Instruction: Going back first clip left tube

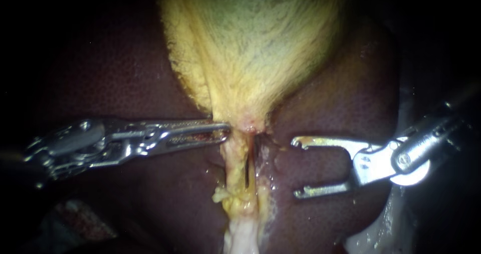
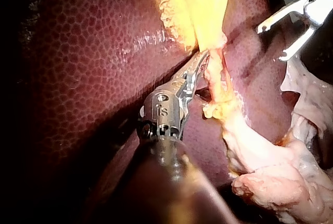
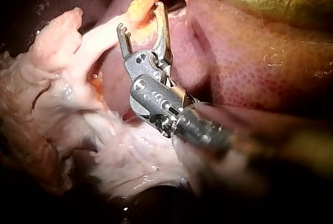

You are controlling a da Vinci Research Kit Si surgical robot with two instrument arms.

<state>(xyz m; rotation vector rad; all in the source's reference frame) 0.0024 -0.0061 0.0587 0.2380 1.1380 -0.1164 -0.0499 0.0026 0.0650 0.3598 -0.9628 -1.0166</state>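
Observation:
The yellow-green gallbladder (image 1: pixel 250 38) narrows downward into two pale tubes with a dark slit between them: a left tube (image 1: pixel 233 166) and a right tube (image 1: pixel 254 166). No clip shows on either tube. My left instrument (image 1: pixel 223 132) reaches in level from the left, its slotted jaws shut on the tissue at the gallbladder's neck (image 2: pixel 210 42), just above the left tube. My right instrument (image 1: pixel 296 167), a forked tip with thin hooked jaws, stands wide open to the right of the tubes and touches neither. In the right wrist view its jaws (image 3: pixel 140 17) gape just short of the yellow tissue.
Dark maroon liver (image 1: pixel 125 73) surrounds the gallbladder and lies under both instruments. Pale fatty tissue (image 1: pixel 240 239) hangs below the tubes and bulks up beside both shafts (image 2: pixel 270 182) (image 3: pixel 78 130). My right instrument's open jaws (image 2: pixel 271 42) show beyond the left one's tip.

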